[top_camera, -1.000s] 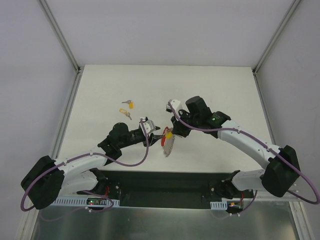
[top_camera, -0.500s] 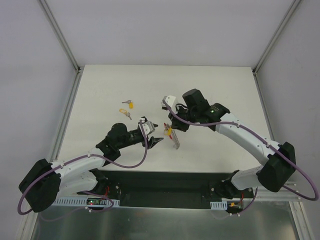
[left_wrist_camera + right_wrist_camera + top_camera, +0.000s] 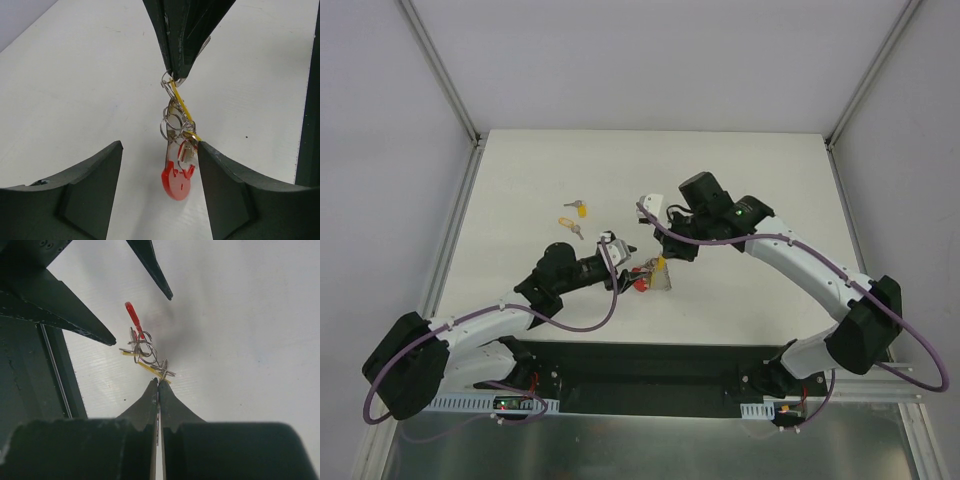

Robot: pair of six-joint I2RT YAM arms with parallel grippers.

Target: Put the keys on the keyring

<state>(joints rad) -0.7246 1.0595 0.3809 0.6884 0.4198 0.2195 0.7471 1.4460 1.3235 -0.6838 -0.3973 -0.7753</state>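
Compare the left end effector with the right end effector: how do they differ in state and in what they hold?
The left end effector is open; the right end effector is shut. The left one holds nothing, its fingers standing either side of the keyring; the right one pinches a key attached to the keyring. Both have dark fingers.

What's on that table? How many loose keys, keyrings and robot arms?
Loose keys: 2
Keyring: 1
Arms: 2
Total: 5
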